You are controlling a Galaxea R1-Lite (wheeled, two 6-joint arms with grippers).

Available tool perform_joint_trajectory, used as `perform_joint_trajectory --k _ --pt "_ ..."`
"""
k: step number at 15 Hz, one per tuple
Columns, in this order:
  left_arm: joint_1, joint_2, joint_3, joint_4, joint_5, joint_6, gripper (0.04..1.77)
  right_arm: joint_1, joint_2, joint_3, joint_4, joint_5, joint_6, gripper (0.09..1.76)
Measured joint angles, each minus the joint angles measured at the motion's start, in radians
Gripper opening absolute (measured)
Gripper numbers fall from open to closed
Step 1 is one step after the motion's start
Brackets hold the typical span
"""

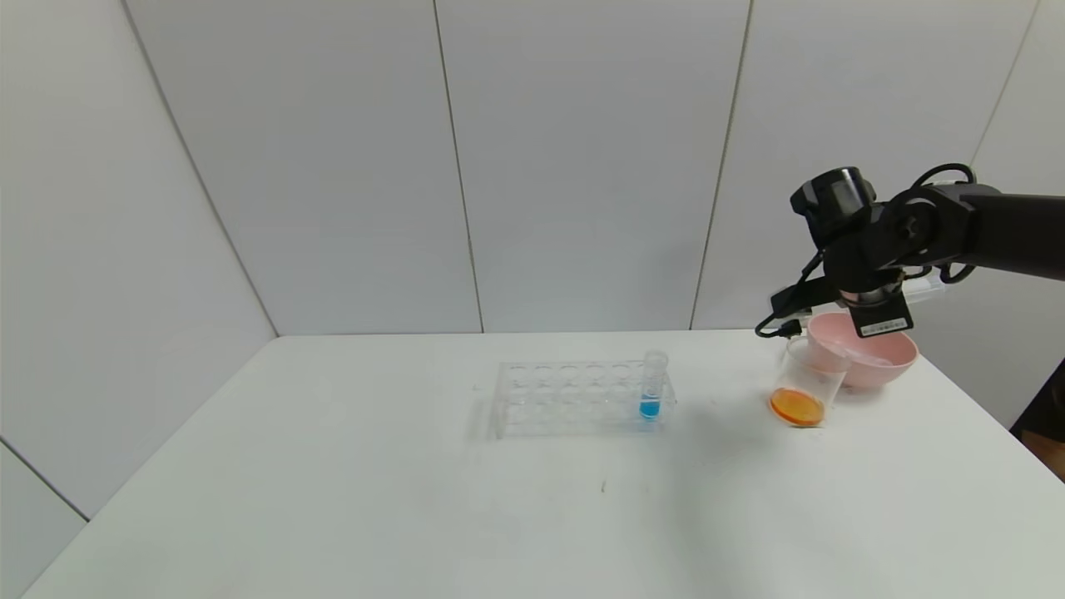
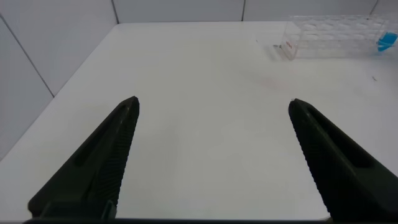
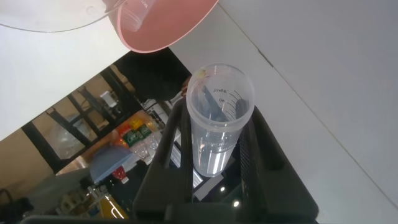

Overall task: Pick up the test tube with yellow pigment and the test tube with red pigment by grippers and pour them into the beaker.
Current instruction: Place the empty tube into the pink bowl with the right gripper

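Observation:
My right gripper (image 1: 903, 287) hangs above the pink bowl at the table's far right. It is shut on a clear test tube (image 3: 217, 124) with printed markings. The tube looks empty, so I cannot tell whether it held yellow or red pigment; in the head view it (image 1: 925, 290) lies about level. The beaker (image 1: 803, 387) stands upright by the bowl's left side, with orange liquid in its bottom. Another clear tube (image 1: 865, 356) lies in the bowl. My left gripper (image 2: 213, 102) is open and empty over bare table; it does not show in the head view.
The pink bowl (image 1: 865, 359) sits near the table's right edge and also shows in the right wrist view (image 3: 161, 25). A clear tube rack (image 1: 582, 398) stands mid-table with a blue-liquid tube (image 1: 651, 387) at its right end. The left wrist view shows the rack (image 2: 329, 37) far off.

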Motion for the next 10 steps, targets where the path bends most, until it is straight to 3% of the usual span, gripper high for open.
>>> perform_joint_trajectory --k 7,10 --pt "0.0 0.0 0.0 0.0 0.0 0.0 1.72 0.006 -0.01 0.0 -0.001 0.019 0.03 0.5" --pt "0.0 0.0 0.0 0.0 0.0 0.0 1.72 -0.008 -0.033 0.001 0.017 0.136 0.096 0.5"
